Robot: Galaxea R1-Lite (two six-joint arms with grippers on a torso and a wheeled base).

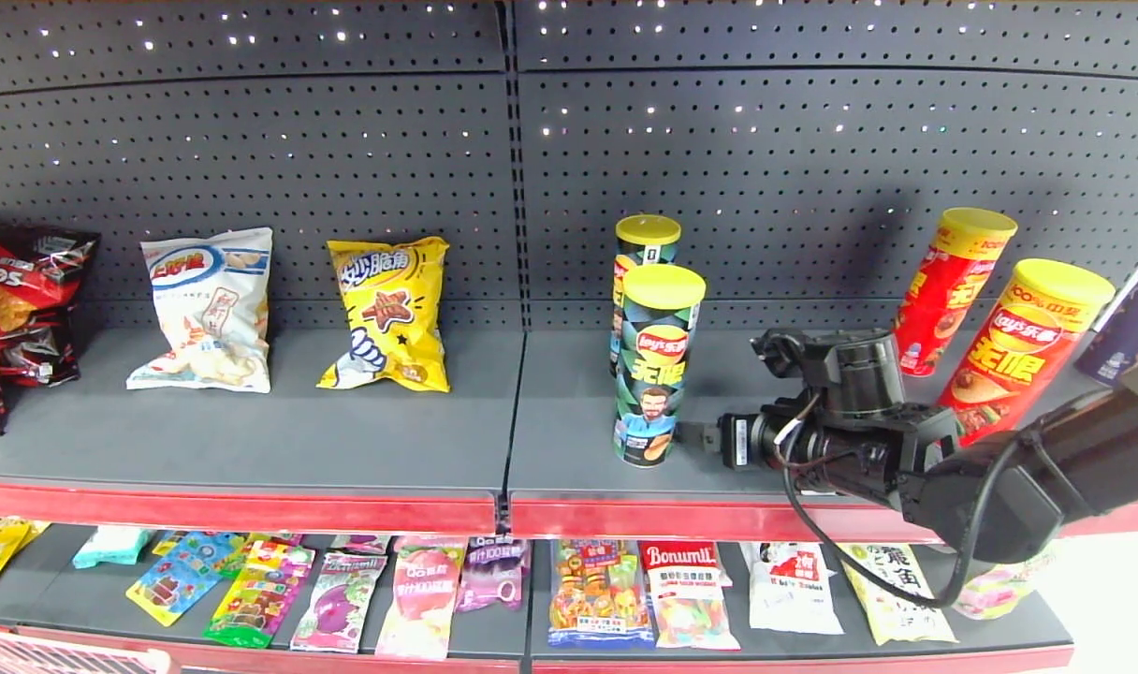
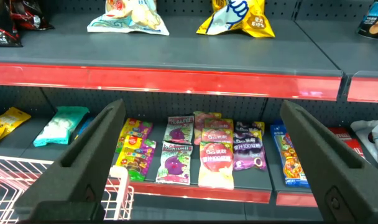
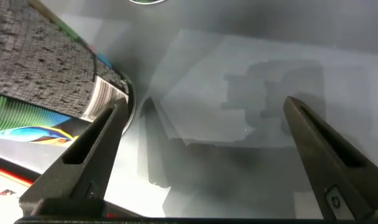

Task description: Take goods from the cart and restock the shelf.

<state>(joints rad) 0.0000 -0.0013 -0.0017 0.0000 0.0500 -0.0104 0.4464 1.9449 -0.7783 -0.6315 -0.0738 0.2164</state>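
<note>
Hovering beside green chip can [image 1: 656, 374] on shelf [image 1: 344, 440], right fingers [image 3: 83, 162] spread wide

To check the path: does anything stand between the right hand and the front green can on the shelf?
Nothing visible does. The right hand is open, close beside the front green can on the bare shelf.

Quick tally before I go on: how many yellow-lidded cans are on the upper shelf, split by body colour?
Green cans: 2
Red cans: 2
Total: 4
</note>
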